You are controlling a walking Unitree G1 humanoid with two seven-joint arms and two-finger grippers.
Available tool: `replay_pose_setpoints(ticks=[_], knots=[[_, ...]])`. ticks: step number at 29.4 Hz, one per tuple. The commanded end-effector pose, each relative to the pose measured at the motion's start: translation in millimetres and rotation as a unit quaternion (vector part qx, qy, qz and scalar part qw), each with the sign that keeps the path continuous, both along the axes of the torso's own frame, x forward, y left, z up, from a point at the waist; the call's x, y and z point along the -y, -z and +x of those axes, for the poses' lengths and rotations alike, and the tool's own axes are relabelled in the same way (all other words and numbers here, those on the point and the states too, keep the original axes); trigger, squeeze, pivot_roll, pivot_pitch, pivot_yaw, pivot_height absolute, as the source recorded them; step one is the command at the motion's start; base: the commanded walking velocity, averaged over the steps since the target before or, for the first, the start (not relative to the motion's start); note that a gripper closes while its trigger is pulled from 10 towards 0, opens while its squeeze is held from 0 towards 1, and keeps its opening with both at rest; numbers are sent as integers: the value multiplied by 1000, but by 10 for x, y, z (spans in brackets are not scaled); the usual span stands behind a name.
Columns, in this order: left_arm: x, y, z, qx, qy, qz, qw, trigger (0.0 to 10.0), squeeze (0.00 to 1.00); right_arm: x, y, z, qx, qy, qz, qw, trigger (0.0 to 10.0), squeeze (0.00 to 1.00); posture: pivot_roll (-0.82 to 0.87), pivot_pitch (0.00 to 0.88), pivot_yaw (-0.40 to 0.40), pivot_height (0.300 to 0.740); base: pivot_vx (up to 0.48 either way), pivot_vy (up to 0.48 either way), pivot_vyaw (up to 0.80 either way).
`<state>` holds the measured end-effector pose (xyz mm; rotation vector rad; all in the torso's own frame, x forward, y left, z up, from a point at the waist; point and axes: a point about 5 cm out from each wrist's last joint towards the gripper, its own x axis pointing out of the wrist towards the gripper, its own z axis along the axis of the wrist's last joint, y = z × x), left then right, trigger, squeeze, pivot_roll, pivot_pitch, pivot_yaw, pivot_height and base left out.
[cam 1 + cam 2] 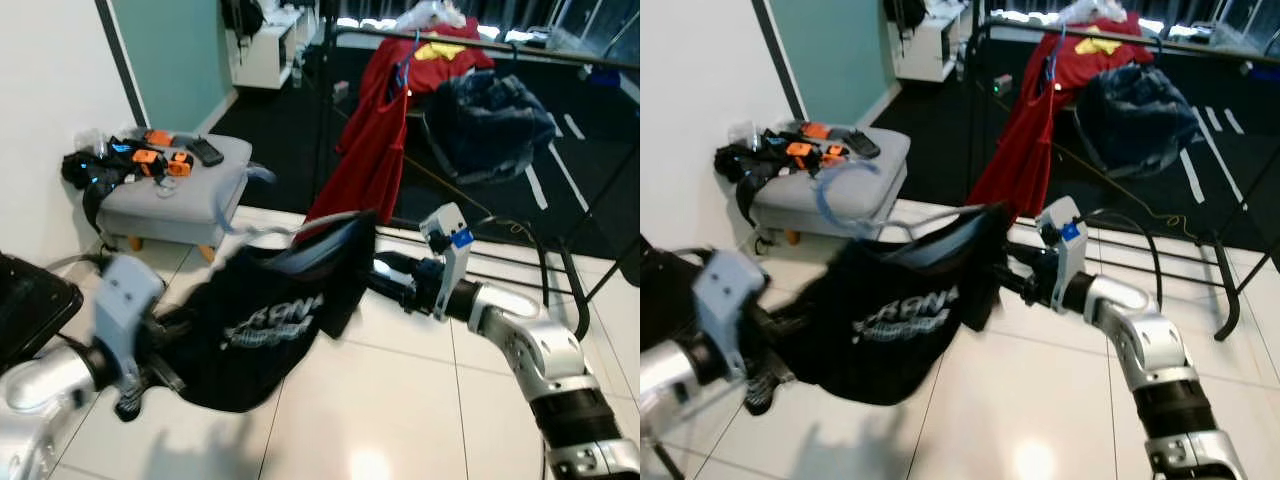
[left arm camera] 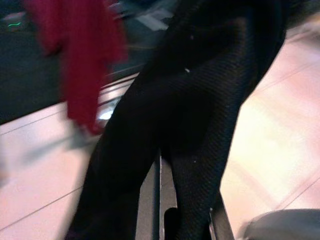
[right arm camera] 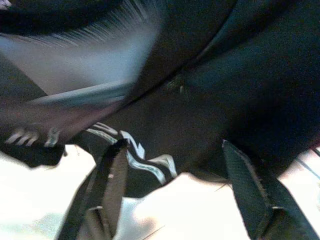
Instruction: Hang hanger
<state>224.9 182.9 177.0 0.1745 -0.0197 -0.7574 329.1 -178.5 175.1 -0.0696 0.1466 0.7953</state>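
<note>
a home, a lived-in room: pale tiled floor (image 1: 400, 400), a grey footstool (image 1: 185, 195) by the white wall strewn with small gadgets, a black clothes rack (image 1: 560, 60) hung with a red shirt (image 1: 375, 140) and dark jacket (image 1: 490, 120), and a white shelf unit (image 1: 270, 45) further back.

Stool: grey padded footstool (image 1: 190, 195) on short wooden legs, standing against the white wall (image 1: 45, 100).
On the stool: small orange and black gadgets (image 1: 160, 160), a dark remote-like handset (image 1: 206, 152) and tangled black straps (image 1: 85, 170).
Floor: glossy white tiles (image 1: 400, 400) near the camera, dark carpet (image 1: 280, 130) beyond.
Wall panel: teal panel (image 1: 170, 55) beside a black vertical strip.
Far back: white shelf unit (image 1: 265, 50), blurred.
</note>
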Motion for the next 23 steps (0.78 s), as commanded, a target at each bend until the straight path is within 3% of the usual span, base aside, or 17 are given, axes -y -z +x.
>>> replay_pose_setpoints(ticks=[1,4,7,8,9,11,12,13,14,19,23], knots=[[70,-42,-25,6,16,-20,1000,10000,0,48,-14,30,8,15,-8,1000,10000,1000,-42,79,-35,740,0,0,0],[61,10,22,2,-13,-21,1000,10000,0,106,-70,84,24,46,1,999,10000,1000,-48,78,-35,740,0,0,0],[-50,29,110,6,-66,-3,998,10000,0,167,-164,147,48,88,29,994,10000,1000,-53,78,-32,740,0,0,0],[-102,16,141,10,-87,5,996,10000,0,188,-239,172,60,105,69,990,10000,1000,-52,76,-31,740,0,0,0],[-102,16,141,10,-87,5,996,10000,0,188,-239,172,60,105,69,990,10000,1000,-52,76,-31,740,0,0,0],[-155,-15,178,17,-112,12,993,10000,0,176,-384,158,71,98,157,980,10000,1000,-53,75,-28,740,0,0,0],[-155,-15,178,17,-112,12,993,10000,0,176,-384,158,71,98,157,980,10000,1000,-53,75,-28,740,0,0,0],[-193,-35,209,22,-133,18,991,10000,0,133,-474,104,75,66,212,972,10000,1000,-52,76,-27,740,0,0,0],[-207,-48,230,26,-150,22,988,10000,0,96,-503,45,74,33,237,968,10000,1000,-52,77,-27,740,0,0,0],[-222,-68,263,37,-177,30,983,10000,0,62,-498,-28,71,1,252,965,10000,1000,-51,79,-27,740,0,0,0],[-110,-181,270,71,-199,1,977,10000,0,146,-441,11,55,43,289,955,10000,1000,-51,86,-26,740,0,0,0]])
